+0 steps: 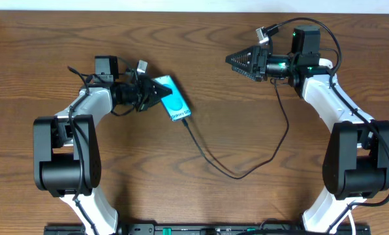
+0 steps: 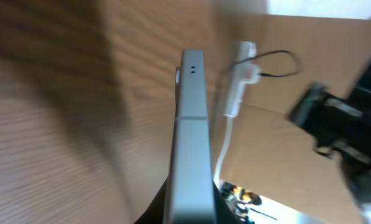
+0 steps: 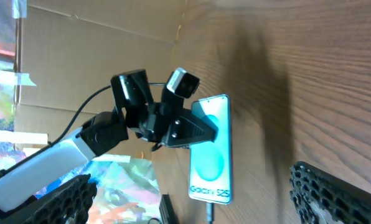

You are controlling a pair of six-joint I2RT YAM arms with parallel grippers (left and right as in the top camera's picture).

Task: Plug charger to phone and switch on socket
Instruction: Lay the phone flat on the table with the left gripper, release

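Note:
The phone (image 1: 173, 99), its teal screen up, is held in the air left of the table's centre, and my left gripper (image 1: 150, 91) is shut on its upper end. In the left wrist view I see the phone's grey edge (image 2: 192, 124) between the dark fingers. The charger (image 1: 233, 175) is a thin black cable. It loops across the table from the phone's lower end towards my right arm, and its tip (image 3: 211, 214) meets the phone (image 3: 211, 149) at the "Galaxy S25" end. The white socket (image 2: 237, 87) with a red mark shows only in the left wrist view. My right gripper (image 1: 237, 60) hovers open at the back right, holding nothing.
Both arm bases (image 1: 64, 163) stand near the table's front edge. Brown cardboard (image 3: 92, 56) and colourful sheets (image 3: 117, 180) lie beyond the table in the right wrist view. A white cord (image 2: 225, 149) runs from the socket.

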